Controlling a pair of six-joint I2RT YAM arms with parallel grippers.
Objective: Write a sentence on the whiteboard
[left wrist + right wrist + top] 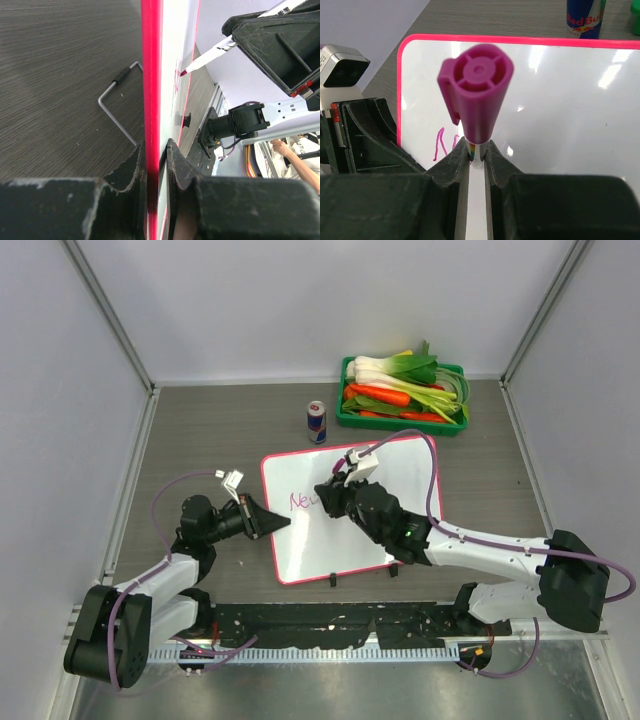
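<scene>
The whiteboard (385, 510) with a pink-red frame stands tilted in the middle of the table. My left gripper (283, 524) is shut on its left edge; the left wrist view shows the red frame (152, 100) between the fingers. My right gripper (330, 492) is shut on a marker (477, 95) with a magenta cap on its back end, tip on the board. The sentence (303, 501) is pink writing reading "Ne" and part of a third letter near the board's left side; part shows in the right wrist view (441, 144). The marker tip (184, 73) touches the board.
A Red Bull can (317, 422) stands behind the board. A green tray of vegetables (405, 392) sits at the back right. A bent metal rod (116, 102) is under the tilted board. Two black feet (332, 577) sit at the board's near edge.
</scene>
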